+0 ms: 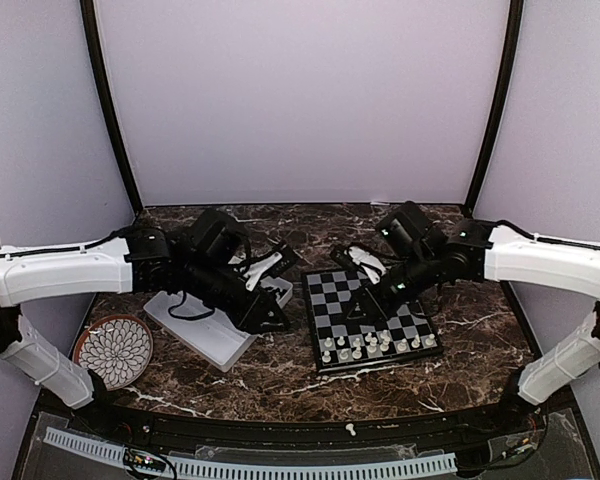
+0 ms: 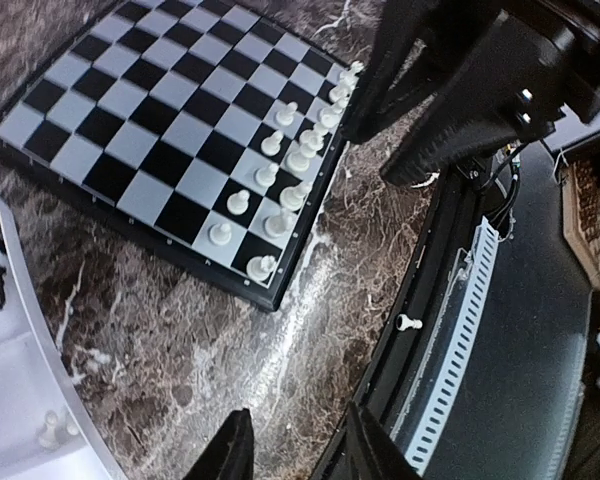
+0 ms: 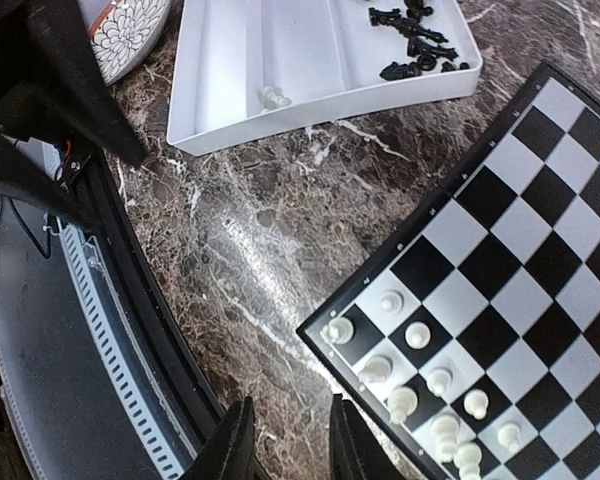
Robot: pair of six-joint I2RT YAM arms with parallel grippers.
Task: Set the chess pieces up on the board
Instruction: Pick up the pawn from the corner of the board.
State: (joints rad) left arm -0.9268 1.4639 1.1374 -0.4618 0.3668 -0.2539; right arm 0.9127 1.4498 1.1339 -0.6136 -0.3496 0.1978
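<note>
Left wrist view: the left hand [image 2: 300, 445] is seen released, its two dark fingers held apart with nothing between them, above the brown veined worktop [image 2: 180, 350]. To its side a corner of the white tray [image 2: 25, 390] is shown, and beyond the fingers the board [image 2: 170, 130] lies flat on the worktop. White pieces [image 2: 280, 170] are stood upright in two rows along one edge of the board, while the rest of its squares are left bare. One lone white piece [image 2: 408, 322] is seen off the worktop, on the dark rim [image 2: 420, 270] at the near edge.

From the right wrist, the right hand [image 3: 288, 440] is likewise found unclenched: marble is visible in the gap between its fingers, and nothing is gripped. The hand is held over the worktop just beside the board's corner, where the two rows of white figures begin. Farther out, the tray is shown in part, well apart from the board; black pieces [image 3: 415, 45] are heaped in one compartment, and at least one spare white piece [image 3: 273, 97] lies in the neighbouring one. A round patterned plate [image 3: 130, 30] is set beyond the tray.
</note>
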